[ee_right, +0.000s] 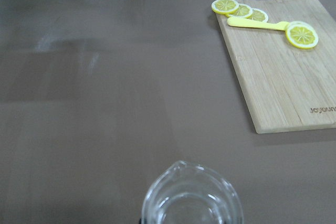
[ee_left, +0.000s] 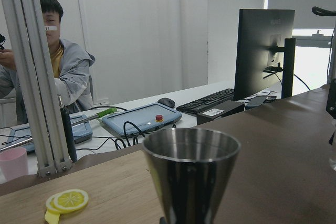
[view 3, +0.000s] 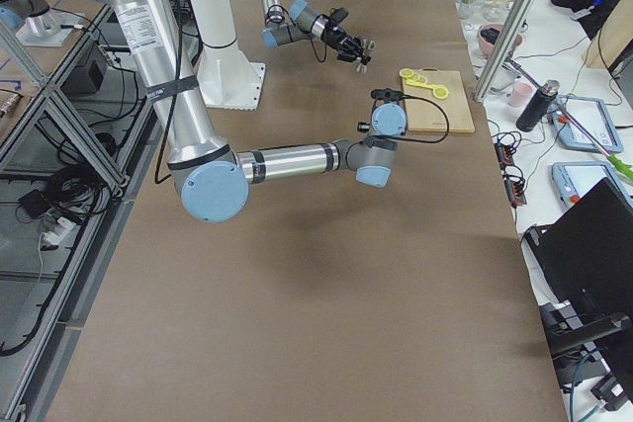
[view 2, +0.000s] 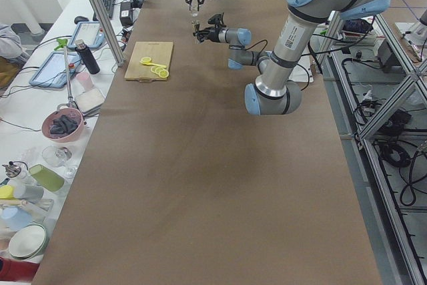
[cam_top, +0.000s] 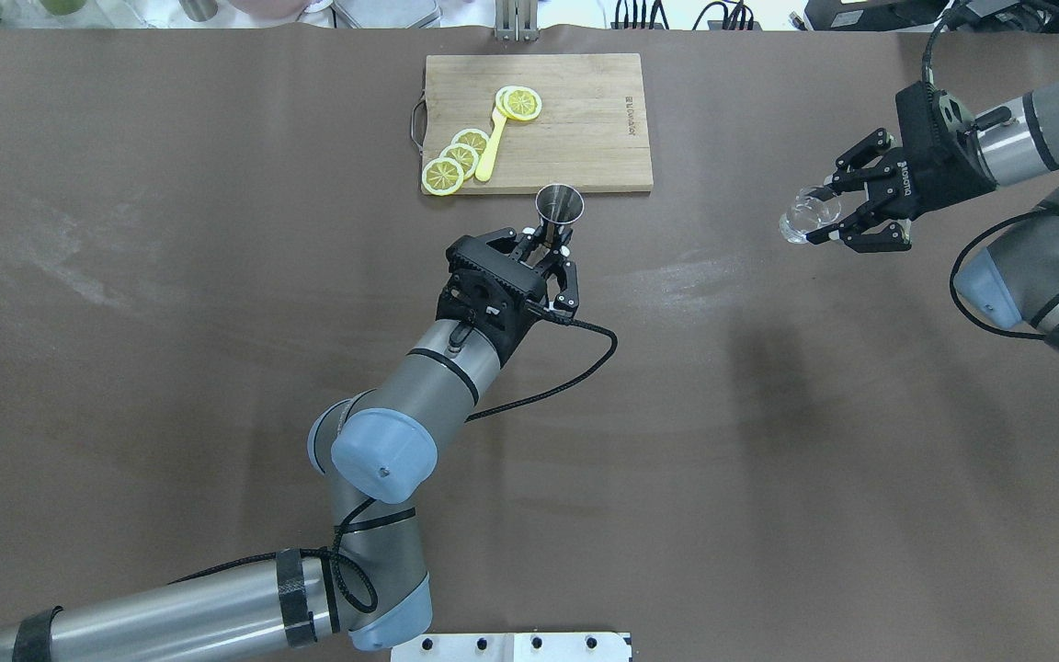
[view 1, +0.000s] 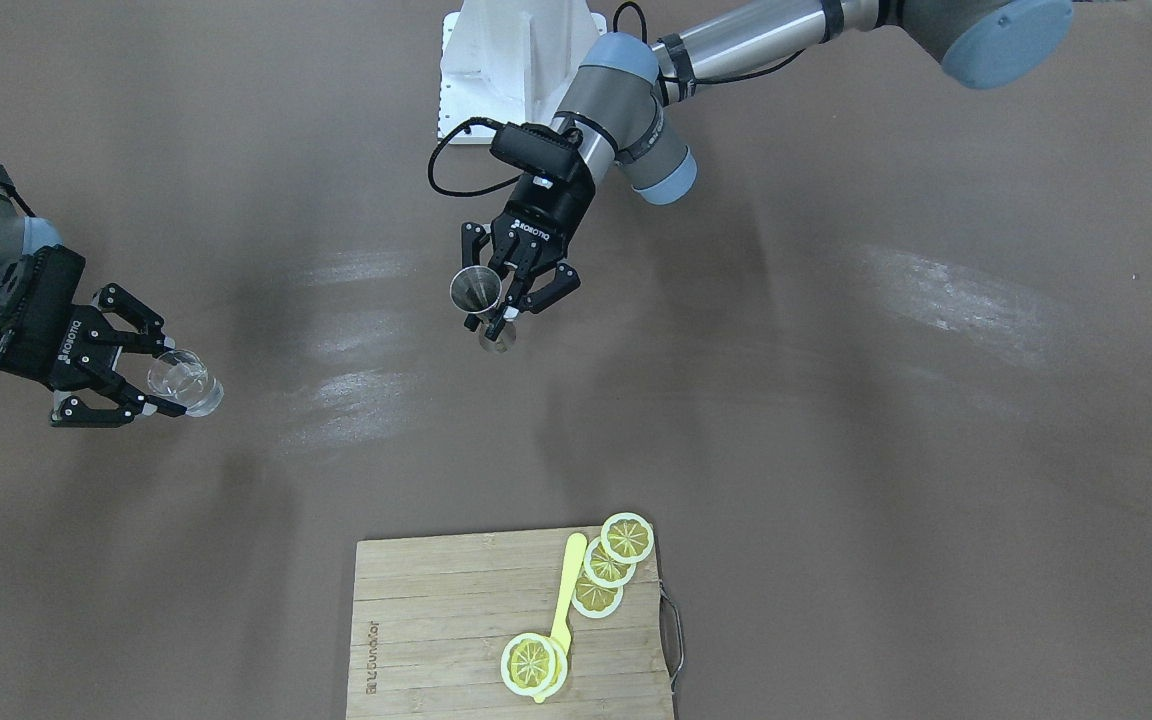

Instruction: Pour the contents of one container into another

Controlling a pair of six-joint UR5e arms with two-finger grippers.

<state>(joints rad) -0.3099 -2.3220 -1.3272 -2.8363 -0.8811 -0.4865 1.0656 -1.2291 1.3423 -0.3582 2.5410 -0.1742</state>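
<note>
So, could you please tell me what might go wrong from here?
The jigger has a small mouth, so a pour from the glass could spill onto the table.
The left gripper pinches only the jigger's thin waist; a knock from the glass might tilt it.

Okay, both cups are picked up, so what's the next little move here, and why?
Probably swing the right pincer with the clear glass toward the jigger, which the left pincer holds upright near the cutting board. The two are far apart, so tilting now would miss it.
</note>
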